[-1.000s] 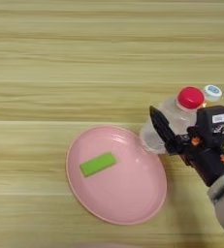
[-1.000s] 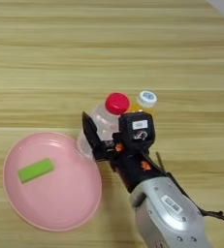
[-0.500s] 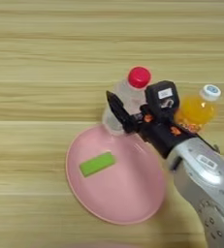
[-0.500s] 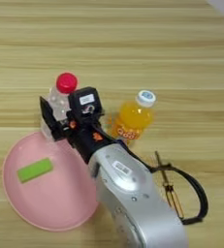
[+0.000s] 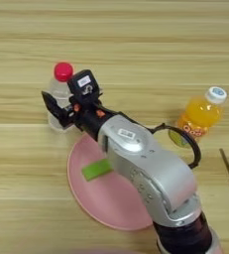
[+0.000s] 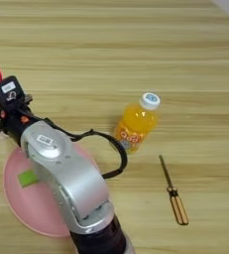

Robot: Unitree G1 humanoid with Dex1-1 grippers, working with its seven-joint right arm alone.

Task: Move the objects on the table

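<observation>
Your right gripper (image 5: 61, 111) reaches far across to the left of the tabletop (image 5: 136, 44), and its black fingers (image 5: 50, 105) pinch the lower body of the clear bottle (image 5: 59, 99) with the red cap. That bottle stands upright just beyond the upper left rim of the pink plate (image 5: 111, 208), close to the rim but not on it, as far as the left eye view shows. Whether its base rests on the wood or hangs slightly above it, you cannot tell from here.

The orange juice bottle (image 6: 135, 123) stands upright on its own, well to the right of the plate, untouched. A small screwdriver (image 6: 173, 191) lies flat on the wood further right and nearer to you. The green block (image 5: 97, 169) lies on the plate, partly hidden under your silver forearm (image 5: 145, 168).

As for progress, you look to be in the middle of handling the first bottle: it is gripped, not released. What remains is to set it down and let go, then pull the arm back over the plate without sweeping the block. The juice bottle appears still to be dealt with, so judge the job roughly half open.
</observation>
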